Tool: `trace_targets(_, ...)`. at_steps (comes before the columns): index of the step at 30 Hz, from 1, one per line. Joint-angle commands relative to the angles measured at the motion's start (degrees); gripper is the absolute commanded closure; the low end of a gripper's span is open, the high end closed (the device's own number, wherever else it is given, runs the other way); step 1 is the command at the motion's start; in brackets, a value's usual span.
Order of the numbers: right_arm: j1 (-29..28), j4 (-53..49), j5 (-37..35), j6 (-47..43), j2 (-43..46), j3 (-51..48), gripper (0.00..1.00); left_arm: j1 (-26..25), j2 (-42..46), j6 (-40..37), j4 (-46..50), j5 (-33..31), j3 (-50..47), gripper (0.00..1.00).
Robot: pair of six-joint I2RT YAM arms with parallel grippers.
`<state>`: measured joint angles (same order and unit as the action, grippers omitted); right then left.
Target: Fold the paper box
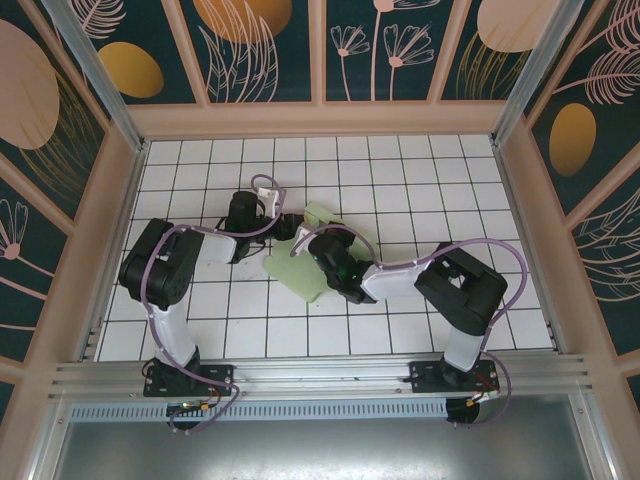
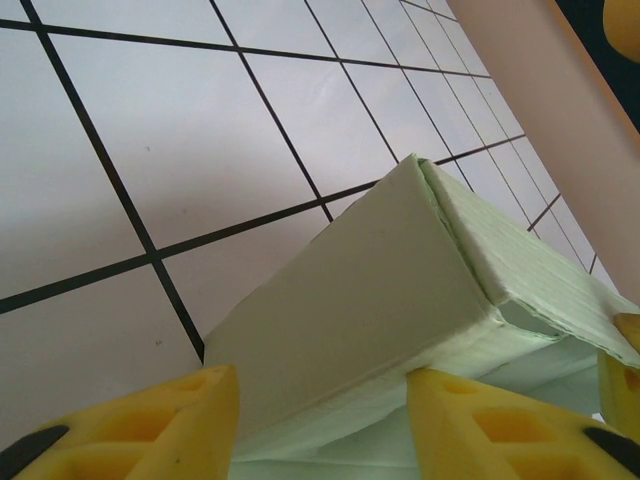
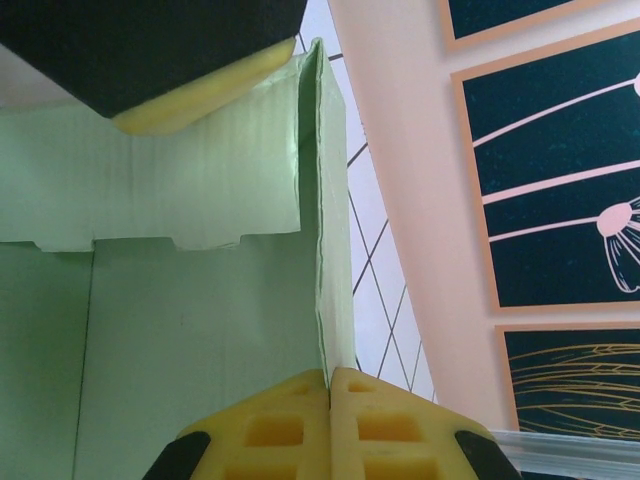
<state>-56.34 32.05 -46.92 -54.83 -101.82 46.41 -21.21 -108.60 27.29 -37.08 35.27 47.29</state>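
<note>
the paper box [image 1: 295, 272], half folded, lies at the middle of the tiled bench [image 1: 400, 180] in the top view. the right gripper [image 3: 330, 385], bottom centre of its view, is pinched tight on a raised wall. the left gripper [image 2: 322, 385] is spread wide, a folded wall between its fingers.

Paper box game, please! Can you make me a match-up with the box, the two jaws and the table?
1. paper box
2. left jaws
3. right jaws
4. table

A. white tiles with dark lines
B. pinched shut on a thin card wall
C. pale green
D. spread apart

Pairs: 1-C, 2-D, 3-B, 4-A
</note>
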Motion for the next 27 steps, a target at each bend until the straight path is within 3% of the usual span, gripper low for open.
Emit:
trace_targets(1,-1.11,-3.89,7.11,2.71,0.23,0.48,1.0,-1.72,-1.53,-0.89,-2.13,0.18,2.14,0.5)
trace_targets(9,-0.63,-4.89,8.08,4.74,1.08,1.22,1.0,-1.99,-0.54,-3.32,-0.12,0.32,1.46,0.48)
trace_targets(20,-0.33,-4.21,8.8,3.66,0.92,1.53,1.0,-1.99,-0.79,-4.35,1.51,-0.44,1.57,0.61)
trace_targets(27,-0.8,-5.4,9.85,3.76,1.2,1.15,1.0,-1.95,-1.9,-5.64,2.8,-2.55,3.16,0.51)
